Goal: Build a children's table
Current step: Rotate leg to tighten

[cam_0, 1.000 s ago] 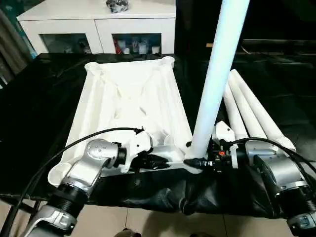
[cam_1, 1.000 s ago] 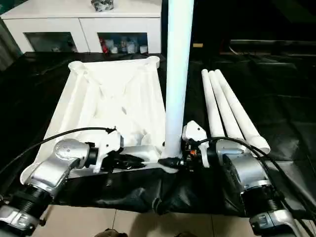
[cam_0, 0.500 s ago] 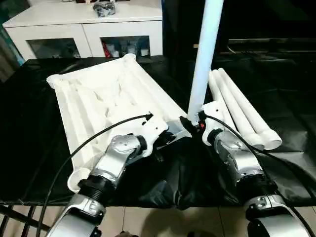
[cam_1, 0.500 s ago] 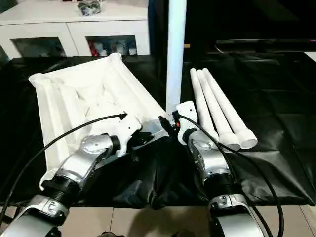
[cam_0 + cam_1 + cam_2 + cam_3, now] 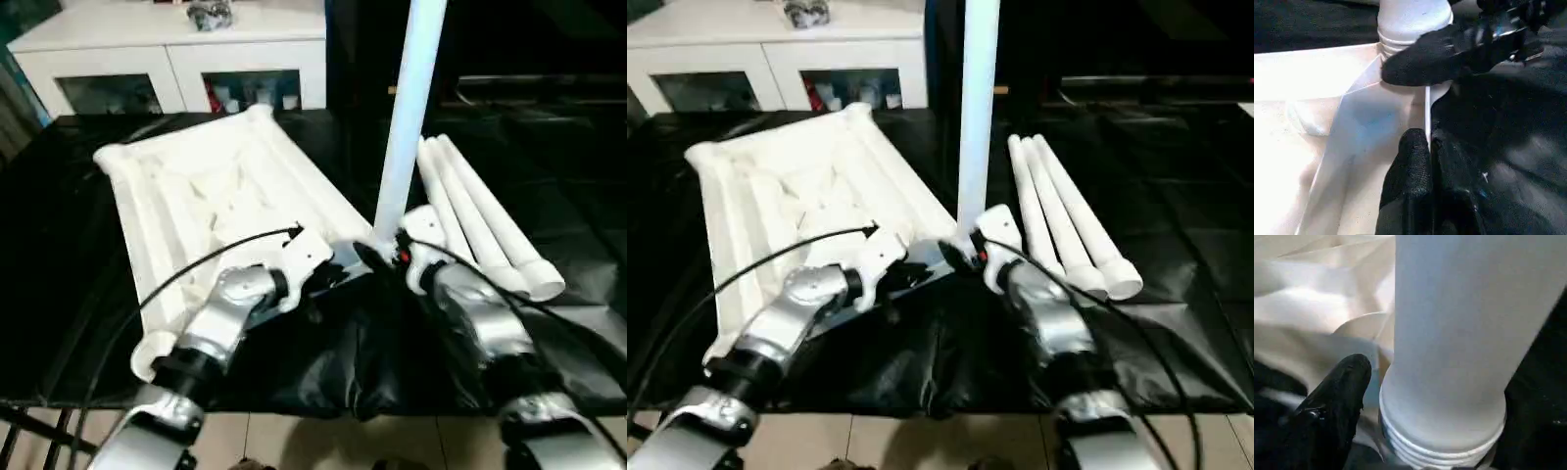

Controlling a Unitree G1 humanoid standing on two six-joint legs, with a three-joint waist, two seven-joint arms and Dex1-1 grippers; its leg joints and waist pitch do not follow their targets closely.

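White plastic dominates the work area: the tabletop [image 5: 211, 201] lies underside up on the black sheet [image 5: 88, 245], ribs showing, and compared with a second ago it has swung round, so its long axis now runs on a diagonal and its near right corner sits between my two arms. One leg [image 5: 404, 117] stands upright in that corner's socket, threaded collar at the base, as the right wrist view shows. The left gripper [image 5: 1428, 161] stays pressed together on the thin edge of the tabletop, pinching the rim just beside the socket. The right gripper [image 5: 965, 257] sits at the foot of the upright leg; I see one black finger [image 5: 1337, 396] beside the collar, and the other is hidden, so I cannot tell from the pictures whether it clamps the leg or stands off it. I judge that the first leg is seated or nearly so, and that the turn of the tabletop comes from the twisting at the socket; three sockets remain to be filled. The three remaining legs [image 5: 485, 220] lie side by side on the sheet to the right, near my right arm. Behind the table stands a white cabinet [image 5: 181, 54] with glass-fronted doors, a small dark object on top. Tiled floor [image 5: 294, 441] shows below the near edge.
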